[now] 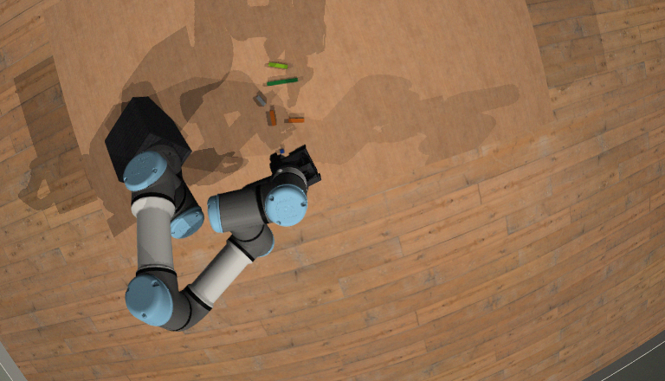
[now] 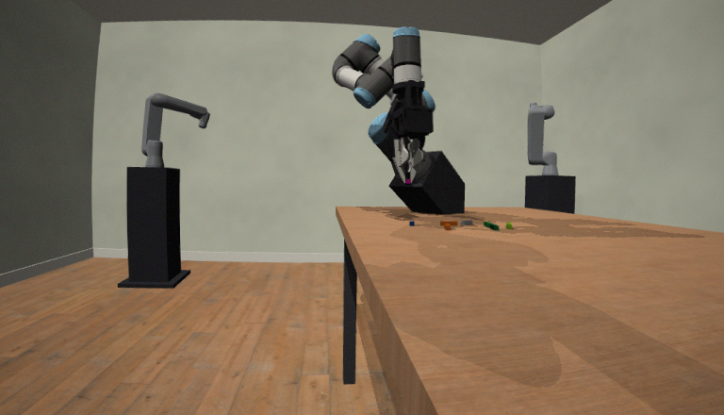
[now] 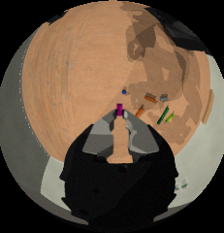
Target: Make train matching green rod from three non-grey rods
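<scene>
My gripper (image 2: 408,179) (image 3: 119,113) is shut on the magenta rod (image 2: 408,181) (image 3: 119,108) and holds it well above the table. The blue rod (image 1: 281,151) (image 2: 411,224) (image 3: 124,91) lies just beyond the gripper in the top view. One orange rod (image 1: 272,118) (image 3: 150,99) and another orange rod (image 1: 296,119) (image 3: 140,112) lie apart, at an angle to each other. The green rod (image 1: 282,81) (image 2: 491,225) (image 3: 163,116) lies farther back, with the lime rod (image 1: 278,65) (image 2: 508,225) (image 3: 170,117) beyond it. No rods on the table touch end to end.
A grey rod (image 1: 260,100) (image 2: 467,223) (image 3: 164,98) lies between the green rod and the orange rods. The black robot base (image 1: 142,137) (image 2: 437,189) stands on the table, left of the rods in the top view. The table edge (image 2: 381,304) shows in the exterior view.
</scene>
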Controlling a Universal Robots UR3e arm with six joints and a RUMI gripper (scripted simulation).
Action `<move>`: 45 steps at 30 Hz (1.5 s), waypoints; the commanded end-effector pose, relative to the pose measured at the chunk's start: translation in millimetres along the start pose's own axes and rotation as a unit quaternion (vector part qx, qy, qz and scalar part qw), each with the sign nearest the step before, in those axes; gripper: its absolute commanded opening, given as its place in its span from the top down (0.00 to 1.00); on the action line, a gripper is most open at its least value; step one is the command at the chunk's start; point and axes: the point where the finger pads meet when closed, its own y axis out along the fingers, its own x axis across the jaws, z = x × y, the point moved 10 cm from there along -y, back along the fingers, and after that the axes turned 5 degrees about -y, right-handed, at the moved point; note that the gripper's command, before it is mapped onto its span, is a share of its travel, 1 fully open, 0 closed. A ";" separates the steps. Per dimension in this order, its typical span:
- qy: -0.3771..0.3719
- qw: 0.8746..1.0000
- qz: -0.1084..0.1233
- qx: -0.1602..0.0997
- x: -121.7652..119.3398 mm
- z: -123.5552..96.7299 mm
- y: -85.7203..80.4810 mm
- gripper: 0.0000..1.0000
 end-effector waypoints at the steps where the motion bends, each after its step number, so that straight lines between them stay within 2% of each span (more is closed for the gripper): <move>1: 0.081 0.997 0.012 0.008 7.7 -7.3 -0.7 1.00; 9: 0.131 0.991 0.013 0.006 14.7 -11.6 -0.6 1.00; 32: 0.134 0.991 0.013 0.007 15.2 -11.5 0.2 1.00; 45: 0.133 0.991 0.012 0.007 15.4 -11.1 15.1 1.00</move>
